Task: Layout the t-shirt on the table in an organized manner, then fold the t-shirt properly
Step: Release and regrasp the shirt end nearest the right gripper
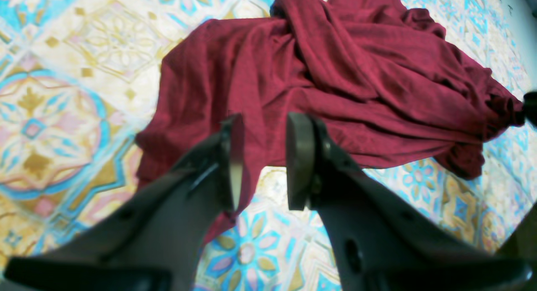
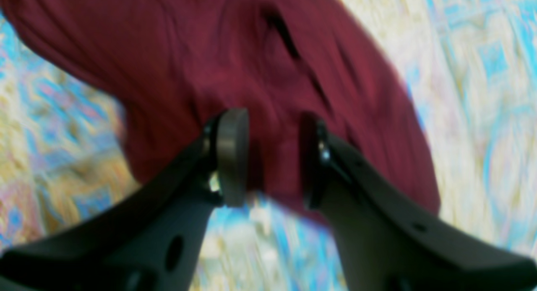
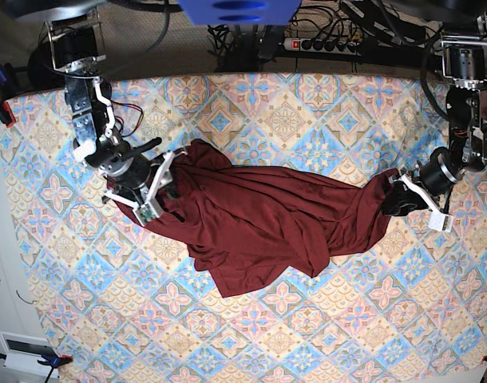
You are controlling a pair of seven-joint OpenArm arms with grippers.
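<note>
Though over t-shirt [image 1: 335,85], hands [image 1: 264,161] apart, empty.

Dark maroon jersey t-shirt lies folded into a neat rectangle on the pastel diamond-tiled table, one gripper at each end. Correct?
Not folded: the base view shows the dark maroon jersey t-shirt stretched out and crumpled on the pastel diamond-tiled table, with the left gripper and right gripper at its ends.

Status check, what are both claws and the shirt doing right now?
Left claw open, right claw open, both empty. T-shirt rumpled, unfolded, stretched between them on the table. Nothing in the way.
</note>
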